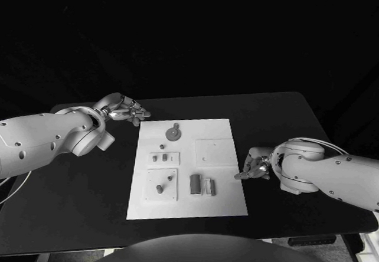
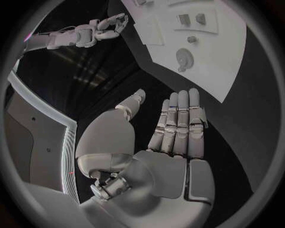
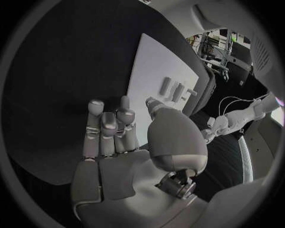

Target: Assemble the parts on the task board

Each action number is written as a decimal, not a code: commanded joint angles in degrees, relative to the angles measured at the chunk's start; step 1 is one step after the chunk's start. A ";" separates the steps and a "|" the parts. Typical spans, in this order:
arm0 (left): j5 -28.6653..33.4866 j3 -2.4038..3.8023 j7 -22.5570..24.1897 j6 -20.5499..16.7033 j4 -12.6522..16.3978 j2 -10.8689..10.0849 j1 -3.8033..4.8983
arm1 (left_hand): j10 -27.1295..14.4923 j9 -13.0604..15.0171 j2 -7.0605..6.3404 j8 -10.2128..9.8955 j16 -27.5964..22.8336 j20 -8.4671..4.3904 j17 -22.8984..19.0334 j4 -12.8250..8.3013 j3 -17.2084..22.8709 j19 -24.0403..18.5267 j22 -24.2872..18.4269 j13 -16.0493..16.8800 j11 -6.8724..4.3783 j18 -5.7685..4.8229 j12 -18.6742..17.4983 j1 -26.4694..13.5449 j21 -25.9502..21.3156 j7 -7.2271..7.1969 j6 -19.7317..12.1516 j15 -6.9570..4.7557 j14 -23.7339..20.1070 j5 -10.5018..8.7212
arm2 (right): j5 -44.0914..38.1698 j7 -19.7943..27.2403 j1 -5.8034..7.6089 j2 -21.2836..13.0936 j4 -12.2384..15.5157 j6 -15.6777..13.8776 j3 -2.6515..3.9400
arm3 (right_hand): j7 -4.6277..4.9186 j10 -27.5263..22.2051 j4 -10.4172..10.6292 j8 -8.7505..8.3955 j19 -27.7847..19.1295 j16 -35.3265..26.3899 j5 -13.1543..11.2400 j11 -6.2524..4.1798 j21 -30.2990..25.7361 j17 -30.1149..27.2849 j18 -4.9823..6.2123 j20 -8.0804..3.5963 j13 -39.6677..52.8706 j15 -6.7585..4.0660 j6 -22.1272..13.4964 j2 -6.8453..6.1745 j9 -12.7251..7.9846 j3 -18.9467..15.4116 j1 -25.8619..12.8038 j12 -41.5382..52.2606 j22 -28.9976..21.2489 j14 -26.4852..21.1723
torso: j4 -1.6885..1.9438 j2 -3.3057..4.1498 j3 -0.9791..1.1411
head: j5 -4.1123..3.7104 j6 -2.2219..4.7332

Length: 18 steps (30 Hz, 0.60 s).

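- In the middle of the black table (image 1: 82, 220) lies the task board (image 1: 220, 203), its long axis running away from me, and the grey parts all sit on it untouched.
- My left hand (image 1: 122, 111) hovers off the board's far left corner; in the left wrist view its fingers (image 2: 181, 121) are straight and side by side, thumb apart, palm empty.
- My right hand (image 1: 256, 166) sits just beside the board's right edge, well above the table; in the right wrist view its fingers (image 3: 109, 130) are loosely curled yet apart, holding nothing.
- I judge this the very start: the approach before a first pick, no part lifted or seated yet.
- The round part with a stub handle (image 1: 173, 132) lies flat near the far end, handle pointing away from me and slightly right.
- The dark block (image 1: 195, 184) and the pale piece beside it (image 1: 208, 186) lie near my end, long axes parallel to the board's length.
- A small peg (image 1: 161, 188) stands on the left raised plate; I cannot tell whether it is seated.
- Next, as I see it, one hand must swing over the board, line its fingers across a part's short side, and pinch without nudging the neighbours.
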 commanded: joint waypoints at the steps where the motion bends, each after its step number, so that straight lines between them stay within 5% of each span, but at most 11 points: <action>1: -0.03 0.04 0.35 0.56 0.12 -0.03 0.05 | 0.38 -0.04 -0.07 0.13 -0.37 0.04 0.07 -0.04 -0.24 -0.22 0.02 0.06 -0.13 0.88 -0.28 0.54 -0.07 0.10 -0.03 -0.02 0.57 0.20 | -1.62 -0.10 0.05 0.07 0.52 0.18 0.00 | -0.02 0.12 0.01 0.31 0.03 0.23 0.28 -0.43 0.26 -0.07 0.74 -0.21 -0.10 -0.29 0.22 0.16 0.08 -0.49 0.59 0.31 0.86 0.13 | 0.03 0.02 0.07 | 0.09 0.00; 8: -0.03 0.04 0.29 0.59 0.09 0.00 0.05 | 0.38 -0.04 -0.06 0.13 -0.39 0.04 0.09 -0.06 -0.25 -0.21 0.02 0.06 -0.13 0.88 -0.29 0.56 -0.06 0.10 -0.02 -0.02 0.57 0.20 | 3.37 0.02 0.18 1.36 1.44 -1.11 0.02 | -0.10 0.22 0.17 0.43 0.13 0.25 0.35 -0.51 0.30 -0.10 0.74 -0.23 -0.14 -0.31 0.49 0.44 0.16 -0.93 0.82 0.34 0.82 0.23 | 0.03 0.02 0.03 | 0.27 0.00; 18: -0.03 0.04 0.26 0.68 0.07 0.16 0.05 | 0.40 -0.04 -0.30 0.14 -0.49 0.03 0.23 -0.59 -0.41 -0.23 0.03 0.10 -0.14 0.88 -0.33 1.08 -0.06 0.11 -0.03 -0.03 0.60 0.12 | 10.55 0.17 0.77 5.73 0.22 0.83 0.00 | -0.19 0.40 -0.25 0.30 -0.04 0.24 0.95 -0.61 0.32 -0.18 0.74 -0.32 -0.28 -0.33 0.52 1.82 0.20 -2.62 2.81 0.35 0.81 0.32 | 0.05 0.00 -0.04 | 0.53 0.00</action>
